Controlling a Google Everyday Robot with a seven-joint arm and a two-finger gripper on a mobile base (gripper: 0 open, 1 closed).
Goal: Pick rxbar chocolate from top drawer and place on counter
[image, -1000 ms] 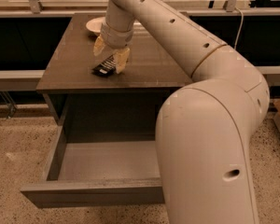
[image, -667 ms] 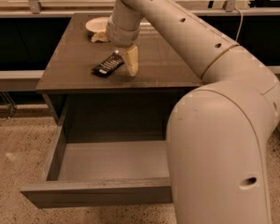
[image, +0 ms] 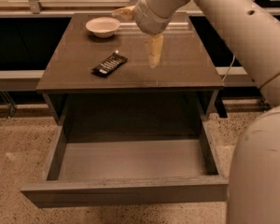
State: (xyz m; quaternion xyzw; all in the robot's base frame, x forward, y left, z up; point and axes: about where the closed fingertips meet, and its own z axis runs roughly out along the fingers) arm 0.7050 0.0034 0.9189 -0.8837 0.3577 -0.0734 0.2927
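The rxbar chocolate (image: 109,64), a flat black wrapper with white text, lies on the dark counter (image: 177,73), left of its middle. My gripper (image: 134,38) hangs above the counter to the right of the bar, apart from it. It is open and empty: one tan finger (image: 154,50) points down and the other (image: 123,13) points left. The top drawer (image: 126,190) is pulled out below the counter, and its pale grey floor (image: 130,160) is bare.
A white bowl (image: 103,26) stands at the back left of the counter, behind the bar. My large pale arm (image: 256,41) fills the right side of the view. The speckled floor (image: 14,171) surrounds the cabinet.
The gripper let go of the bar, rose, and moved right, away from it, with its fingers spread wider. The bar stays on the counter.
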